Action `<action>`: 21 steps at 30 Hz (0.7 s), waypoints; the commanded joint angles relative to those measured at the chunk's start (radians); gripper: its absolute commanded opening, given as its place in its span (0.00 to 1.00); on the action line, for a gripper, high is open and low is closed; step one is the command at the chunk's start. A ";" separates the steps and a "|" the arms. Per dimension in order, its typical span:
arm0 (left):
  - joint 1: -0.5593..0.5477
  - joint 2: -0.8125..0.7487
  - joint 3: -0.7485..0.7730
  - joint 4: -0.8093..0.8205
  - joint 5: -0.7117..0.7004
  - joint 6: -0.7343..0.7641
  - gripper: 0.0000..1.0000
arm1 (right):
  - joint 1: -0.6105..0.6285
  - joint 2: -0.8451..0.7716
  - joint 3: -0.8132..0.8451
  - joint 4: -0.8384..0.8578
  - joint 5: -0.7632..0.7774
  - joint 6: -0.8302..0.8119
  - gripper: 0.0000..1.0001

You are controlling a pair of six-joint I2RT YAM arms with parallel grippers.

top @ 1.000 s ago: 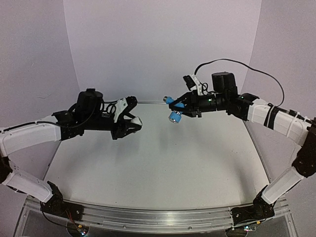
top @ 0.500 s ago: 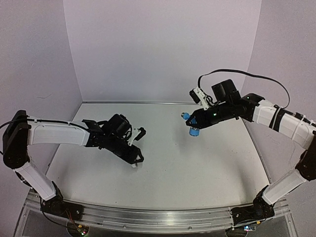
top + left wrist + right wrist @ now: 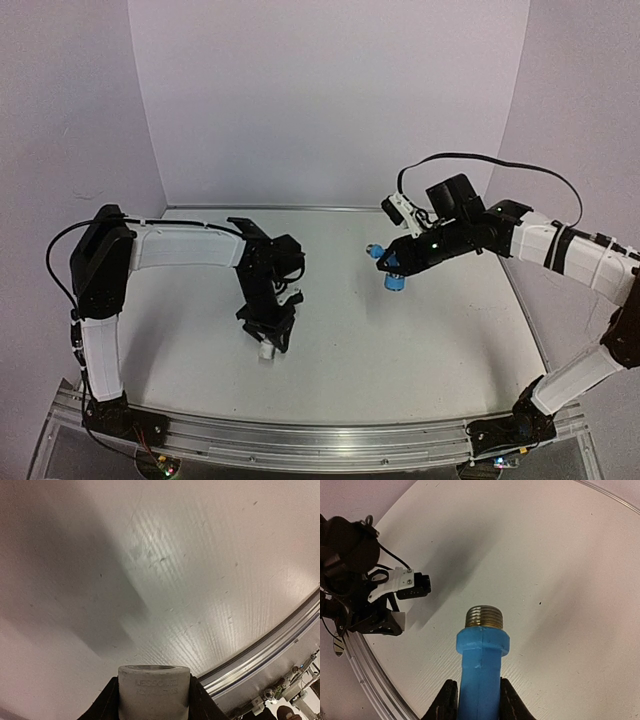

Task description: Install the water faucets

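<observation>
Reaching down over the left half of the table, the left gripper points at the surface with its jaws set narrow around a short white fitting. In the left wrist view the black fingers press the fitting's two sides, and its open end faces the table. The fitting hangs low over the surface; whether it touches cannot be told.

The table is a flat white sheet with faint scratches and fine ridges, and a soft grey shadow lies across it under the left arm. A silvery metal rail runs along its near edge. A plain pale back wall and pale side walls close in the space.

To the right of centre, the right gripper is clamped tight on a blue tap, held clear above the table and well apart from the fitting. In the right wrist view the tap's threaded metal end sticks out past the fingers. A black cable loops above the right arm.
</observation>
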 commanded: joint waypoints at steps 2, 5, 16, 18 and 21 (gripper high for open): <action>-0.008 0.028 -0.099 -0.214 0.044 -0.006 0.08 | 0.007 -0.070 -0.033 0.077 -0.011 -0.017 0.00; -0.010 0.063 -0.090 -0.224 0.016 -0.010 0.15 | 0.007 -0.080 -0.053 0.095 -0.024 -0.020 0.00; 0.007 0.159 0.128 -0.223 -0.149 -0.015 0.68 | 0.008 -0.087 -0.074 0.114 -0.064 -0.016 0.00; 0.024 0.126 0.183 -0.223 -0.174 -0.023 0.72 | 0.008 -0.091 -0.076 0.114 -0.059 -0.016 0.00; 0.043 0.061 0.289 -0.202 -0.178 -0.040 0.75 | 0.010 -0.093 -0.083 0.115 -0.091 -0.051 0.00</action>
